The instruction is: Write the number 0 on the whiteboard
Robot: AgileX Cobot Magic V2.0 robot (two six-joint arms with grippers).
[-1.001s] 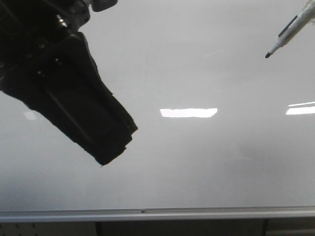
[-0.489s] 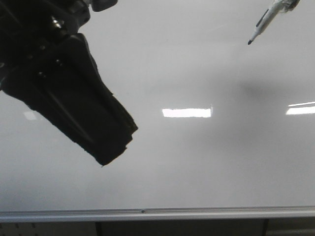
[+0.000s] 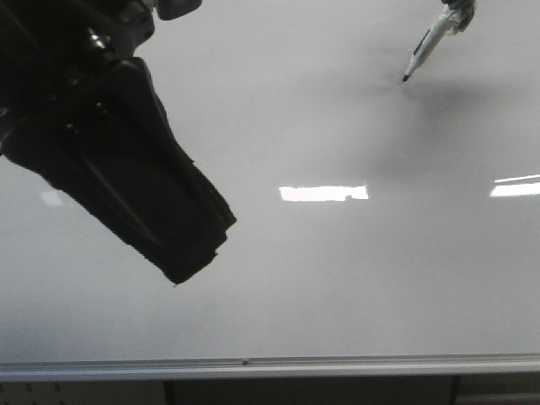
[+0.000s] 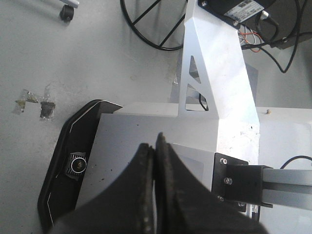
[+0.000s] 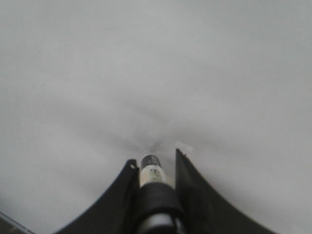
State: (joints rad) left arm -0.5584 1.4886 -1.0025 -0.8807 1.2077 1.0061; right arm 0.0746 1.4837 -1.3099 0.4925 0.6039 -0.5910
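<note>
Whiteboard bare; no stroke of the number 0 visible yet, so the whole oval was left to draw. My right fingers clamped a marker, tip at or just off the board, upper right in the front view. My left fingers pressed together, empty, off to the left. No containers seen.

1 whiteboard – 1 marker – 2 grippers: left, right.
</note>
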